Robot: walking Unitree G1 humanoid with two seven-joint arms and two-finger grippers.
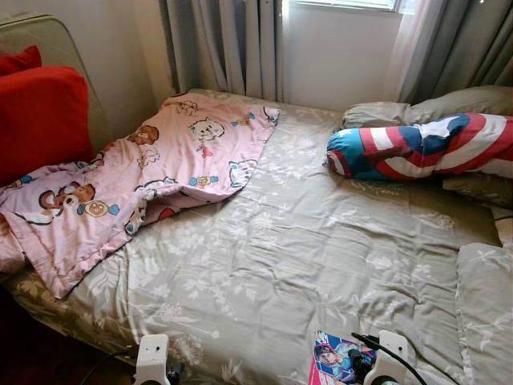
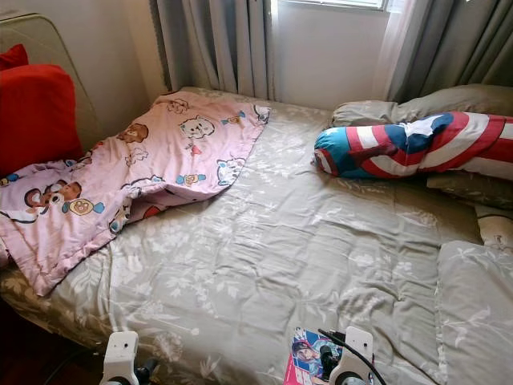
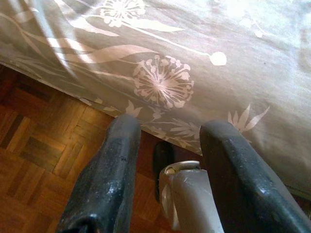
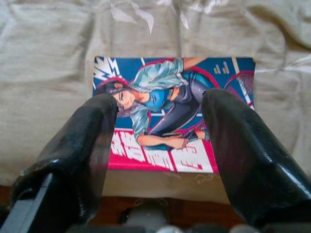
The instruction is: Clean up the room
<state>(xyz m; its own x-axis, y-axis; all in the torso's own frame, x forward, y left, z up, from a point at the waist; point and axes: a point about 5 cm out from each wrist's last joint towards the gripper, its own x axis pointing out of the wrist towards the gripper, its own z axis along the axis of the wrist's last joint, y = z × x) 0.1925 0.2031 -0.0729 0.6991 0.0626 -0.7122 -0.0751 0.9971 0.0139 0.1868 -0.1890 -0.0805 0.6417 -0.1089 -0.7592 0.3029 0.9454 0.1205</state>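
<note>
Daylight comes in from the window (image 1: 345,4) at the far side, blown out to near white at its top edge, and falls softly across the bed cover (image 1: 304,257), leaving shallow shadows in its creases. The 2 head views are sharp and evenly lit, with no motion blur; the floor corner at the lower left sinks into deep shade. The red cushion (image 1: 40,120) is strongly saturated. In the left wrist view the cover is washed bright at the upper right, the wooden floor (image 3: 39,145) is dim, and the near black fingers (image 3: 107,179) are soft. In the right wrist view the fingers (image 4: 252,160) carry glossy highlights and blur, while the magazine cover (image 4: 170,111) is crisp.
</note>
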